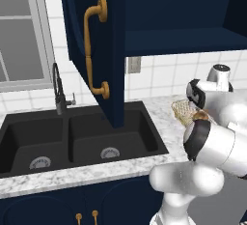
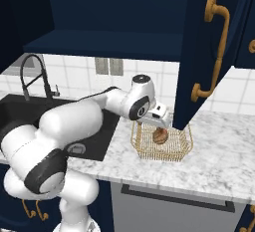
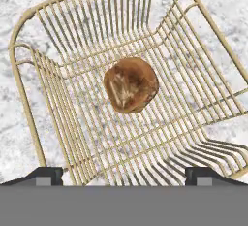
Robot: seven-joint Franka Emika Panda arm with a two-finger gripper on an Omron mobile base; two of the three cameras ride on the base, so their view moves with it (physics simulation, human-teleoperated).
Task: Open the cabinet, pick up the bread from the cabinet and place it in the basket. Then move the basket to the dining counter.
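Hand view: bread [image 3: 131, 85] between spread fingers [image 3: 46, 174]

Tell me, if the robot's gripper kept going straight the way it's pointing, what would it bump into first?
Probably the bread. The open gripper points down into the basket, and the round brown loaf lies in the middle, right ahead. How far off it is, I can't tell.

Arm [image 2: 74, 121]: glossy white rounded segments w/ dark grey-black joint bands; bulbous base link seen beside sink [image 1: 72, 137]. Gripper [image 3: 124, 174] fingertips [image 3: 46, 175]: small, dark, blocky.
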